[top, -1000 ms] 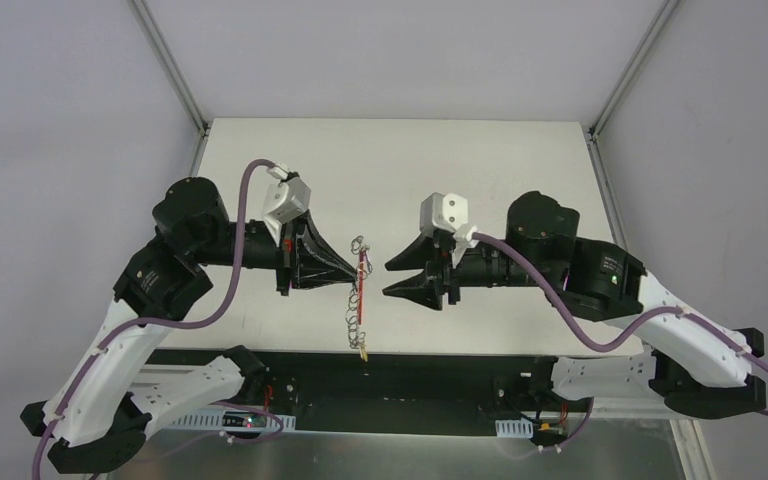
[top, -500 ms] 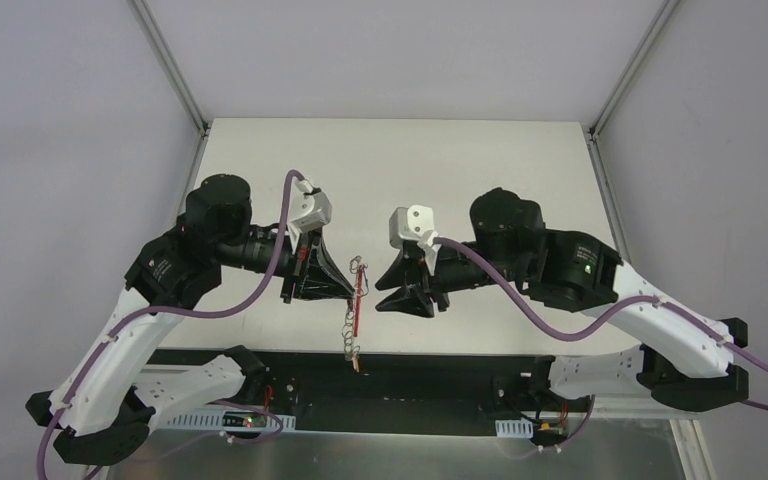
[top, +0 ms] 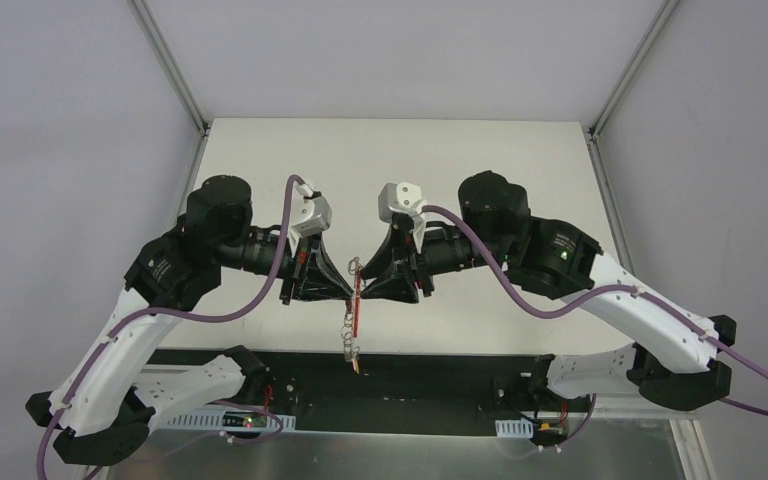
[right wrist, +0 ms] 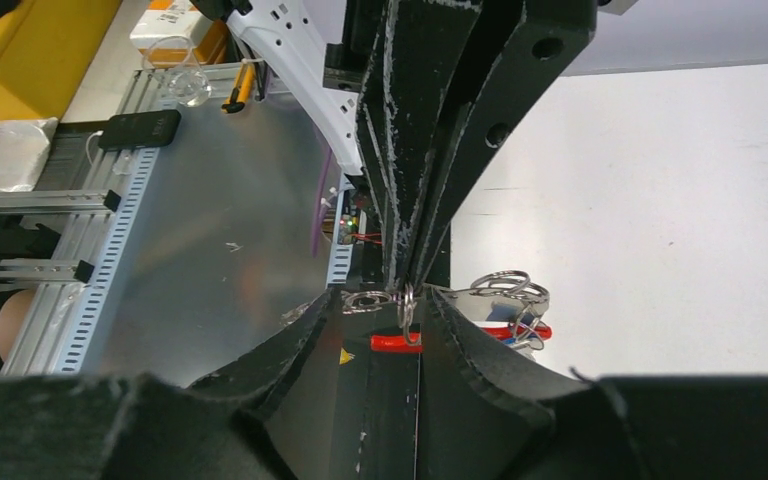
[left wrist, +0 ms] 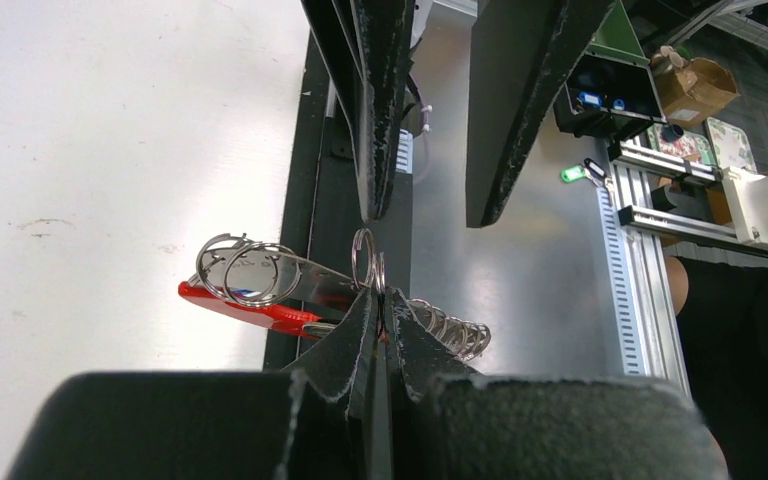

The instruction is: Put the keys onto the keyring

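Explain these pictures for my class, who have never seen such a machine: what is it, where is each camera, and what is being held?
These are two robot arms bolted at the near edge of a white table. One picture looks down from above; the other two come from a camera on each wrist, looking along that arm. The left arm's fingers are shut on the keyring, a bunch of silver wire rings with a red strap, held in the air. The right arm's fingers stand open around one ring. I see nothing lying on the table.
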Motion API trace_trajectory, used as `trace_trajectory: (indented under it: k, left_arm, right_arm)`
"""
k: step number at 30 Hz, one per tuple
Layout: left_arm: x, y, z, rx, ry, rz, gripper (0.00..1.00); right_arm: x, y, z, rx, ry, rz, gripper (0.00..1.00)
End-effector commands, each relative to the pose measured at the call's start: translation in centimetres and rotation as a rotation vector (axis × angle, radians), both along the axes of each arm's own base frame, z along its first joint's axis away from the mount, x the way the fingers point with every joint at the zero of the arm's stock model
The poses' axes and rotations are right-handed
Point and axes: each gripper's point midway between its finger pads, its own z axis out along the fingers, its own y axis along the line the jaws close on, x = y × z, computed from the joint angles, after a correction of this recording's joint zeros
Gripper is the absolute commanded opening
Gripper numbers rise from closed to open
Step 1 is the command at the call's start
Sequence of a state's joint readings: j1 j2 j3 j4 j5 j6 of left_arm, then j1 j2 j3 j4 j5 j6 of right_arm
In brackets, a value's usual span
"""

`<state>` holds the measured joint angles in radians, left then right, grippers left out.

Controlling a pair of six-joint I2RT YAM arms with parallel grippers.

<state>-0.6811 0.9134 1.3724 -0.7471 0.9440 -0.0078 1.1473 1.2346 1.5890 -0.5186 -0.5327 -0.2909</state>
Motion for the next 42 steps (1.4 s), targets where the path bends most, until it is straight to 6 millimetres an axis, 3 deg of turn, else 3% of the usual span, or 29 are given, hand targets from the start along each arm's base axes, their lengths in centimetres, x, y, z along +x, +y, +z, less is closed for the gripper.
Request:
trace_trajectory:
  k: [1, 20, 35, 42]
  left_arm:
    - [-0.6, 0.2, 1.2, -0.043, -0.076, -0.036, 0.0]
    - [-1.5, 0.9, 2.4, -0.088, -0.195, -0.074, 0.0]
    - [-0.9, 0.9, 3.0, -0.097, -0.247, -0.049, 0.0]
    - [-0.2, 0.9, 3.2, -0.092, -0.26, -0.012, 0.0]
  right_arm:
    - [-1.1, 0.4, 1.6, 0.058, 0.03, 0.064, 0.37]
    - [-0.8, 1.5, 0.9, 0.045, 0.068, 0.072, 0.39]
    - [-1.0, 2.0, 0.8, 0.044, 0.088, 0.1, 0.39]
    - [-0.9, 2.2, 0.0, 0.011, 0.094, 0.102, 0.3]
